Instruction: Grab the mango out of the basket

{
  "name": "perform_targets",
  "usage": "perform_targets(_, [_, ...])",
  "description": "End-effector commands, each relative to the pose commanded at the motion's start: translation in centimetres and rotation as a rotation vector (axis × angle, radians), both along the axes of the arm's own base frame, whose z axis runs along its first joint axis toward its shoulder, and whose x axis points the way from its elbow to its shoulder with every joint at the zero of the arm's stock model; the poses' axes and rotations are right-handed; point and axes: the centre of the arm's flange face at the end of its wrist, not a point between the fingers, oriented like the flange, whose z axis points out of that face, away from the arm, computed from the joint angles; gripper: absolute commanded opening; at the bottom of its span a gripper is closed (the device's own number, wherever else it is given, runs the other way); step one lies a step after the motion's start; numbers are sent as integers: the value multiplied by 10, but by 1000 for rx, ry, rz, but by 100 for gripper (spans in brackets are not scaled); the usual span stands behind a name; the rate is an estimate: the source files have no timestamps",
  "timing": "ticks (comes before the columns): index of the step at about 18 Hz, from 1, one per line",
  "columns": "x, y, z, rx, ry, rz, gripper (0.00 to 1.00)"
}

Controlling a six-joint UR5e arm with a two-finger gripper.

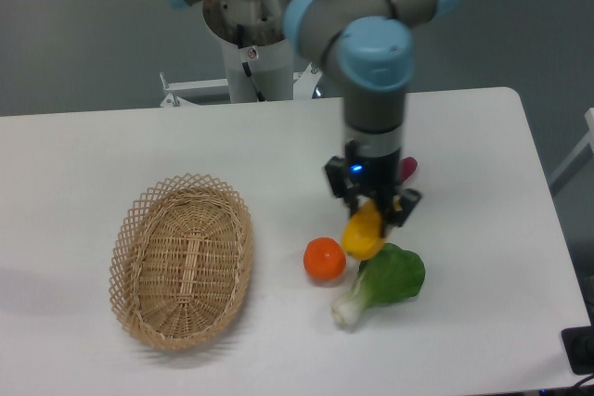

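Observation:
The yellow-orange mango (363, 232) hangs in the air right of centre, with my gripper (373, 213) shut on its upper end. It sits just above the gap between the round orange and the leafy green vegetable. The oval tan wicker basket (182, 260) lies at the left of the table, far from the gripper, and holds nothing I can see.
A round orange (325, 259) and a green bok choy (382, 280) lie directly under and beside the mango. A dark-red oblong piece (406, 166) is mostly hidden behind the gripper. The arm's base stands at the table's far edge.

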Motion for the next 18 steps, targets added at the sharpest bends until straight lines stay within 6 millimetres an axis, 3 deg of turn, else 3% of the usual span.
perform_targets(2, [-13,-14,4,0,-21,-5,45])
perform_targets(6, [-19,-23,3,-10,-27,-19,45])
perform_targets(18, [-15,-25,10,-10,-24,-17,45])
